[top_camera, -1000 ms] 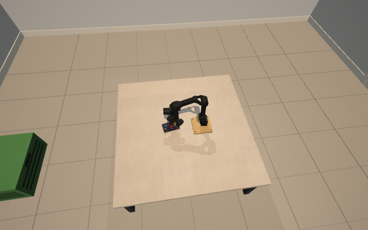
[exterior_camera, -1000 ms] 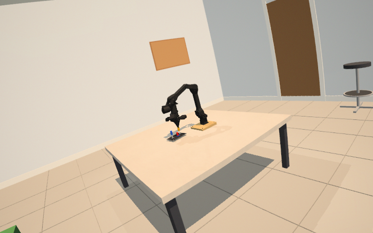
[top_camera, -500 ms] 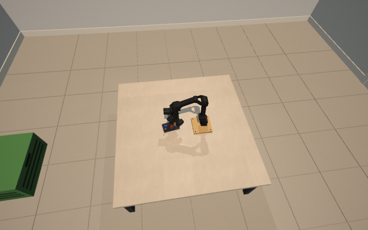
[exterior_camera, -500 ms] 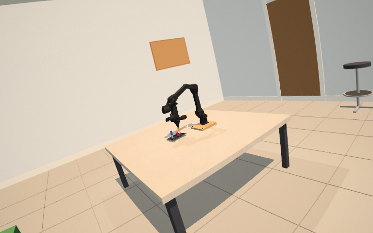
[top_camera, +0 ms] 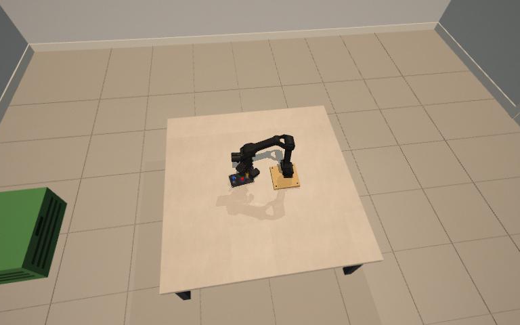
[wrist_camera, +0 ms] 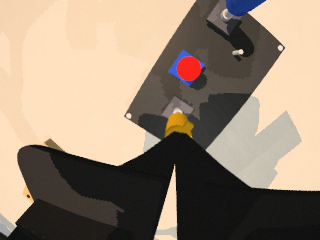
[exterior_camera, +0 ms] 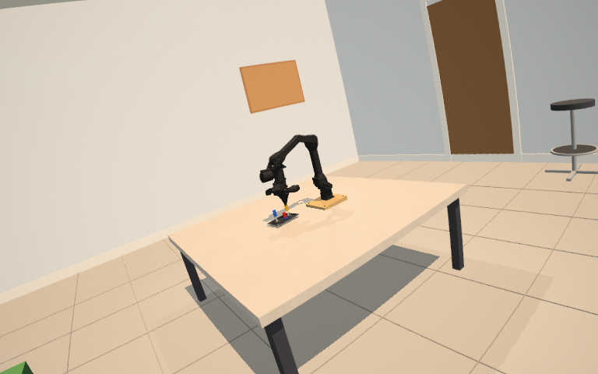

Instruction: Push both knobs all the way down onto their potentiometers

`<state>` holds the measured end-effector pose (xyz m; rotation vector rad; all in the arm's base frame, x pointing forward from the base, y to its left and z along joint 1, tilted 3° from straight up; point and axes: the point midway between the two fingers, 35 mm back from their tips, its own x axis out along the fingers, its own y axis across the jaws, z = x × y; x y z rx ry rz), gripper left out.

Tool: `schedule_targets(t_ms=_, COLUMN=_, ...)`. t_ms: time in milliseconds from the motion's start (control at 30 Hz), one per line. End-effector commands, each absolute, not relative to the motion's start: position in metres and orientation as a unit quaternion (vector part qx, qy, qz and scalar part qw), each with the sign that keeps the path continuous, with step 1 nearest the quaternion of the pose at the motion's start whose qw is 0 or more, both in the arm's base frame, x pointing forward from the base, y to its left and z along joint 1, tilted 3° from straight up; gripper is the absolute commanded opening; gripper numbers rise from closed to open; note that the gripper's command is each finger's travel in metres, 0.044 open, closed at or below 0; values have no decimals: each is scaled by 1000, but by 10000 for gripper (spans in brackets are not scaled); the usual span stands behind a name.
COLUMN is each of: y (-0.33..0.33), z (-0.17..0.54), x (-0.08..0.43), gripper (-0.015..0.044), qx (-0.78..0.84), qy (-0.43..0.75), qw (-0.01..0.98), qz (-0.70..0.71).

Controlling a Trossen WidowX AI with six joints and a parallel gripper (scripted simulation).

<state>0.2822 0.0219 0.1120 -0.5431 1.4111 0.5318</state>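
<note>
The dark circuit board (top_camera: pixel 237 183) (exterior_camera: pixel 286 220) (wrist_camera: pixel 165 82) stands on the table. A yellow knob (top_camera: pixel 247 175) (exterior_camera: pixel 286 208) (wrist_camera: pixel 178 124) stands above its grey potentiometer, a bit of pale shaft showing below it. A blue knob (top_camera: pixel 233 177) (exterior_camera: pixel 274 213) (wrist_camera: pixel 245 5) stands high on its shaft at the far end, also with pale shaft below. My gripper (exterior_camera: pixel 286 203) (wrist_camera: pixel 178 139) is shut, with nothing between the fingers. Its tips are at the top of the yellow knob and hide part of it; whether they touch is not clear.
A red round button (top_camera: pixel 242 179) (exterior_camera: pixel 284 215) (wrist_camera: pixel 188 68) on a blue square base sits between the two knobs. A small pale post (wrist_camera: pixel 238 52) stands near the blue knob's potentiometer. The arm's wooden base plate (top_camera: pixel 277 183) (exterior_camera: pixel 317 204) is beside the board.
</note>
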Motion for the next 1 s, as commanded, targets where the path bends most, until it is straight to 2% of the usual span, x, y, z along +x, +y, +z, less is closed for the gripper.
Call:
schedule_targets(t_ms=0, y=22, z=100, x=284, gripper=0, qx=-242, qy=637, qw=693, qz=237)
schedule_targets(t_ms=967, y=22, z=87, x=285, gripper=0, qx=-242, qy=637, qw=693, qz=237)
